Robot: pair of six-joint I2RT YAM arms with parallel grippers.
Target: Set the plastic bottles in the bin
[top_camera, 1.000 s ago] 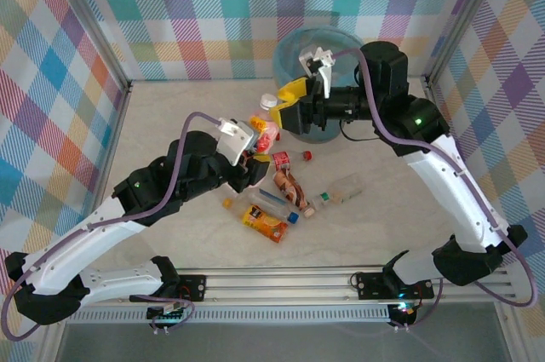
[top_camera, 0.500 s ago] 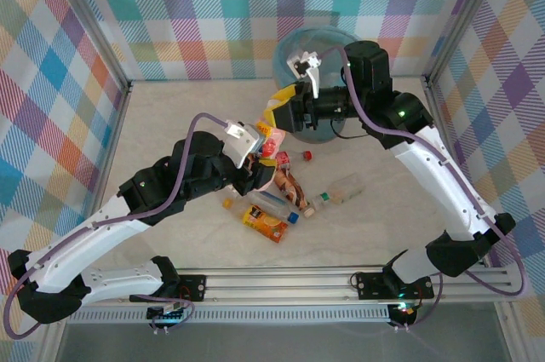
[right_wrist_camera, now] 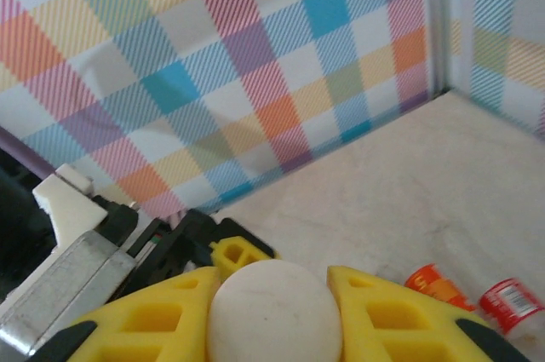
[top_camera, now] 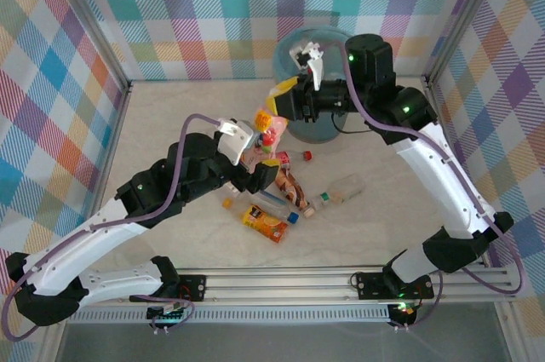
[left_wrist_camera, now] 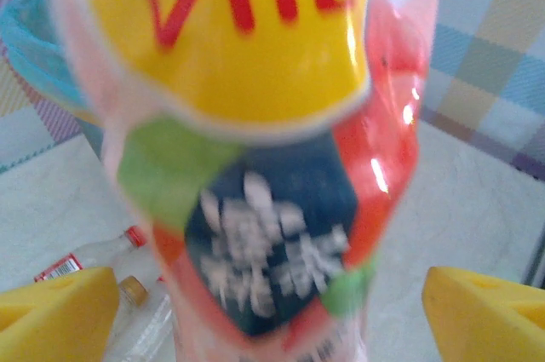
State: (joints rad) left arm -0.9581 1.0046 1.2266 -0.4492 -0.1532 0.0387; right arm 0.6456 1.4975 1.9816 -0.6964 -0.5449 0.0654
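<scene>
Pink bottle [left_wrist_camera: 255, 166] with a yellow, red and blue label sits between the left gripper's open jaws, near the bin [top_camera: 328, 128]. White-capped bottle [right_wrist_camera: 274, 309] is pinched by the right gripper [right_wrist_camera: 272, 315] beside the bin.

Probably a lab test cell: plaid-cloth walls [top_camera: 213, 13] on aluminium framing [top_camera: 94, 34] enclose a pale tabletop [top_camera: 366, 226]

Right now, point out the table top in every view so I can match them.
Top external: table top, the pale slab across the middle.
Left wrist: table top at lower right, behind the pink bottle between the left gripper's open jaws.
Right wrist: table top on the right, past the white-capped bottle in the right gripper.
Shared landmark: the checked wall along its far edge.
</scene>
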